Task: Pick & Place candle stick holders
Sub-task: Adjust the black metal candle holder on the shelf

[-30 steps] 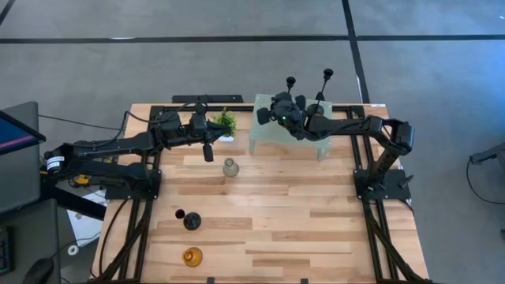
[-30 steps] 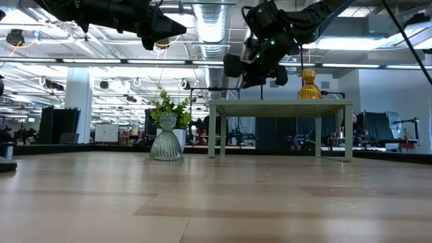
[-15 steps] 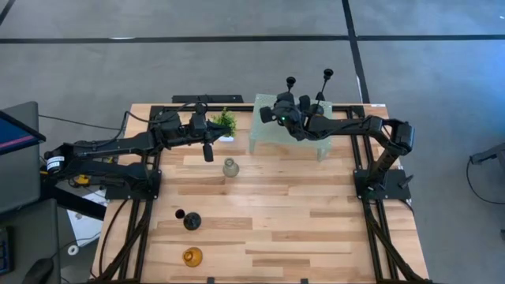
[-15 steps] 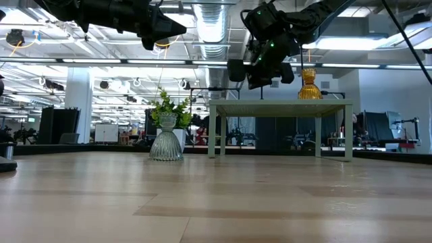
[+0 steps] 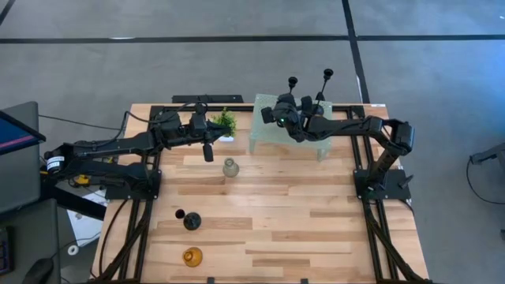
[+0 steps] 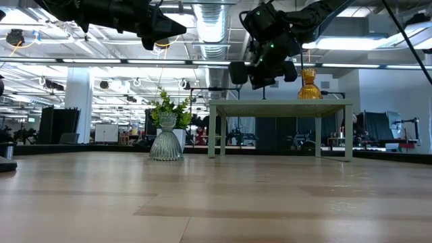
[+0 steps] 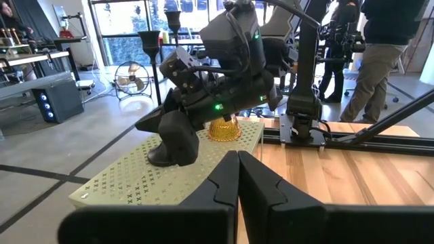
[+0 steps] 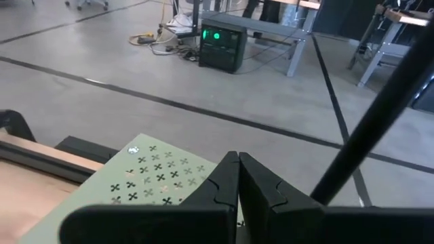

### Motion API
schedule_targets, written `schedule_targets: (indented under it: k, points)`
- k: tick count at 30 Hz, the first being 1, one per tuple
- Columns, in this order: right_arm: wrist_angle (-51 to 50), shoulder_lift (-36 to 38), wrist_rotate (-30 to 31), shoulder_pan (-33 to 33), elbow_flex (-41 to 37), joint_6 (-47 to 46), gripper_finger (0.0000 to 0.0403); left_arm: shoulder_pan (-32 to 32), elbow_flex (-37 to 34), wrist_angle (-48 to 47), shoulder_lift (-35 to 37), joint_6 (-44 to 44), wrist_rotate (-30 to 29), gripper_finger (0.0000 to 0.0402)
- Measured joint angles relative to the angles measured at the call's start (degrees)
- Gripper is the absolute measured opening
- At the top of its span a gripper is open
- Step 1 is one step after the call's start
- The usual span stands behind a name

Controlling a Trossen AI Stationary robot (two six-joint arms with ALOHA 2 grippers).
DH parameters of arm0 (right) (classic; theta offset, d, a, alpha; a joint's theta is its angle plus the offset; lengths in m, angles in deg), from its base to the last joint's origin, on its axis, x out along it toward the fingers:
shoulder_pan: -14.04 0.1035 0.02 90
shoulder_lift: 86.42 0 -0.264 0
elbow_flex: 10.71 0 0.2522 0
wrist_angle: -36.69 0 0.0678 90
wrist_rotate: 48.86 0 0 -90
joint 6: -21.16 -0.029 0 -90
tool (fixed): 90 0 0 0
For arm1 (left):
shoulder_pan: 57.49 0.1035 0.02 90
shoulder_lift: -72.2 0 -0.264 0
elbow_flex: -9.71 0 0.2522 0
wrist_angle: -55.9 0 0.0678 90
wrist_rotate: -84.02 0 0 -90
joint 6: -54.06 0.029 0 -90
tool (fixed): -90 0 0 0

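The pale green mesh stand [image 5: 272, 136] at the table's far side carries two black thin-stemmed holders [image 5: 292, 81] [image 5: 327, 74] and an amber glass holder [image 6: 309, 84]. My right gripper [image 7: 169, 146] hovers shut just above the stand's left part, holding nothing. A clear-grey glass holder [image 5: 230, 167] stands on its base at mid-table. A black holder [image 5: 191, 222] and an amber one [image 5: 192, 255] sit near the front left. My left gripper [image 5: 207, 151] hangs shut and empty above the table, left of the stand.
A small green potted plant [image 5: 225, 122] stands between the left gripper and the stand. In the right wrist view a dark thin rod [image 8: 366, 129] crosses close by the shut fingers. Bare wood [image 5: 316, 213] lies at the table's middle and right. A person [image 7: 383, 47] stands beyond the table.
My right gripper has turned at the wrist above the stand, its fingertips swinging a little toward the holders. It stays shut.
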Motion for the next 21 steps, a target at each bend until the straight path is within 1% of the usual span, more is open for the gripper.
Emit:
schedule_targets:
  k: [11,14,21]
  points:
    - [-0.17,0.0,0.57,-1.18,0.0,1.98,0.0,0.0,0.0,-0.02,0.0,0.0,0.0,0.0005]
    - [-0.71,0.0,1.77,-1.5,0.0,2.17,0.0,0.0,0.0,-0.07,0.0,0.0,0.0,0.0004]
    - [-1.06,0.0,2.33,-1.7,0.0,2.99,0.0,0.0,0.0,-0.15,0.0,0.0,0.0,0.0005]
